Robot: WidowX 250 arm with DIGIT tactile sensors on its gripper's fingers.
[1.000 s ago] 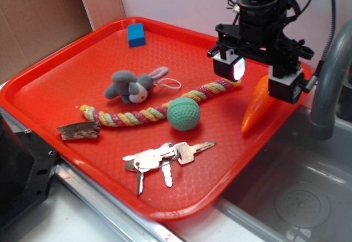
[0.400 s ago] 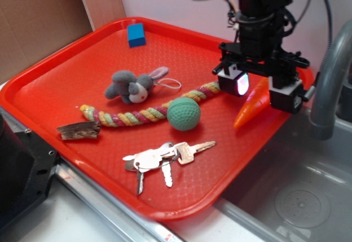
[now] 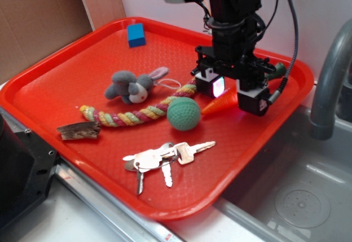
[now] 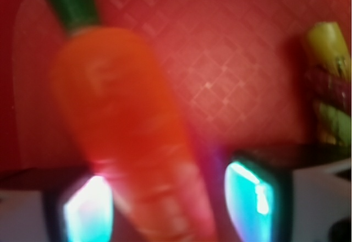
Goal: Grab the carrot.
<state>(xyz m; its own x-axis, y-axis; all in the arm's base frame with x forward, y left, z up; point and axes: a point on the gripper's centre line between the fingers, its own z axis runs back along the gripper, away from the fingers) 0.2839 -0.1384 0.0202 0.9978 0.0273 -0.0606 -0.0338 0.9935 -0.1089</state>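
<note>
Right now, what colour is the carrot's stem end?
Dark green, on the orange carrot; clearest in the wrist view.

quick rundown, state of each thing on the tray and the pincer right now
carrot: between the pincer's fingers, tip toward the green ball
pincer: around the carrot; grip cannot be confirmed
rope toy: lying flat, stretched across the tray
green ball: resting against the rope toy
plush bunny: lying on its side
keys: flat, fanned out
blue block: at the far edge
tray: flat

It looks like a kitchen mock-up: a red tray (image 3: 66,66) beside a steel sink (image 3: 297,192) with a grey faucet (image 3: 327,82).
</note>
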